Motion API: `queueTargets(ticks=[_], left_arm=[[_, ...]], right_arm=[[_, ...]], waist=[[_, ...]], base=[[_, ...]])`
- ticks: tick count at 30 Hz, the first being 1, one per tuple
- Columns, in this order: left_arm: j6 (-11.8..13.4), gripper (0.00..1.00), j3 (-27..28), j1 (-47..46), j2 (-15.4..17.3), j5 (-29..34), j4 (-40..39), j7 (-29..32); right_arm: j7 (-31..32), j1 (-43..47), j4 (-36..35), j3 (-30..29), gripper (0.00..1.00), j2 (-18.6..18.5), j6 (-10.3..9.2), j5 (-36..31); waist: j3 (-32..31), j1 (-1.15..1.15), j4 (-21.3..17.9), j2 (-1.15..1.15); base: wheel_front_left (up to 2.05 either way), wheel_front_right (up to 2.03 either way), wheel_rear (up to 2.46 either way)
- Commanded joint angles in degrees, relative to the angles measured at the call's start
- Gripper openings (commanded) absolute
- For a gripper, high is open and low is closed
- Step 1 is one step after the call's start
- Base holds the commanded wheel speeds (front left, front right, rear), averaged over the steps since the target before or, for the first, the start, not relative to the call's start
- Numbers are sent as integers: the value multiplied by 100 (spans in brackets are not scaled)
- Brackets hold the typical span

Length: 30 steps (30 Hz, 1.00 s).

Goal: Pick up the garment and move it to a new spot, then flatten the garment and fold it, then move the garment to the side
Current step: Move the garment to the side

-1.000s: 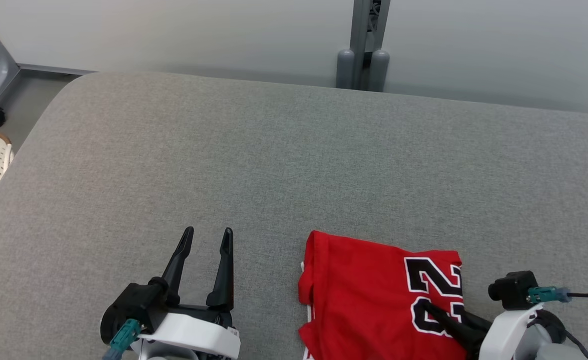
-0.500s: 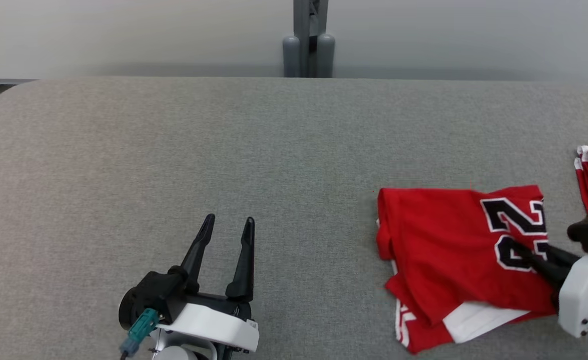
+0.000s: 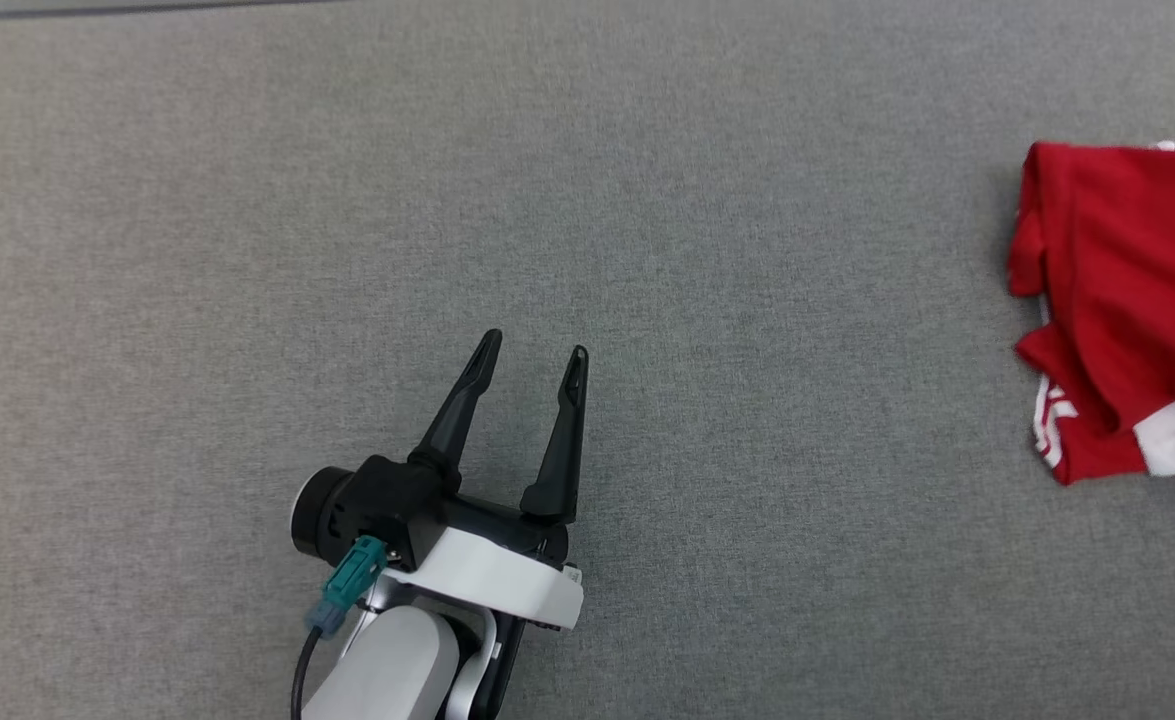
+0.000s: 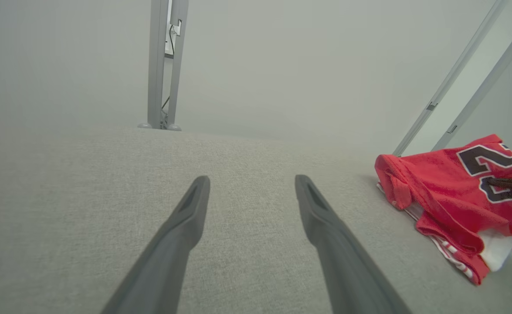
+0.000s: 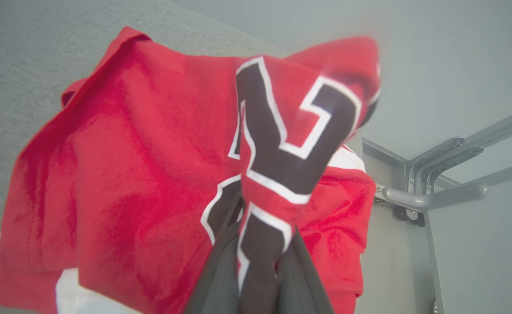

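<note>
Pinching the red garment (image 5: 129, 174) at its black, white-edged number with the right claw (image 5: 260, 261), fingers pressed together on a raised pleat of cloth. Held the left claw (image 3: 535, 345) spread wide and empty above the bare grey surface (image 3: 647, 200), well apart from the garment. Lay far out on the robot's right side of that surface, mostly resting on it as far as could be told, with only the pinched part lifted. Appeared well along in the task: already folded into a compact stack of layers, so judged to be in the last step, the move to the side. Left to do, by that reading: setting down at the side and letting go. Looked bright red and soft, with a white band at the near hem, striped trim peeping from a lower layer, and a rolled, slightly rumpled fold along the side nearest the left claw; not quite a crisp rectangle.
</note>
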Motion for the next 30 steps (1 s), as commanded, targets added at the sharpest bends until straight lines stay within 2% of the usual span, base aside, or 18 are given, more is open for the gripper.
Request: queueTargets(ticks=[1,12,16,20,21,22,23,30], left_arm=[[34,100,-21,-124,26,-2,17,-17],[162,100,-305,-467,26,-101,2,-17],[199,100,-341,-519,24,-103,-40,-17],[236,100,-380,-568,26,-108,-59,-17],[254,100,-386,-565,25,-112,-59,-17],[259,100,-391,-562,25,-118,-60,-17],[259,100,-391,-554,24,-122,-51,-17],[279,100,-270,-453,25,-163,-8,-17]], right_arm=[[-57,-118,76,-38,0,-57,-1,90],[-86,-639,894,-67,0,-624,-1,19],[27,-709,1336,-39,0,-621,-1,-52],[112,-722,1750,-20,0,-431,-1,-64],[98,-735,1875,-18,7,-377,-1,-61],[71,-756,2001,-25,64,-319,-1,-50],[67,-742,2124,-46,100,-237,-1,31],[57,-659,2672,-8,100,59,-1,-219]], waist=[[336,0,-119,0],[815,0,122,0],[925,0,209,0],[1019,0,277,0],[1039,0,290,0],[1052,0,303,0],[1058,0,315,0],[931,0,395,0]], base=[[0,0,0],[0,0,0],[0,0,0],[0,0,0],[0,0,0],[0,0,0],[0,0,0],[0,0,0]])
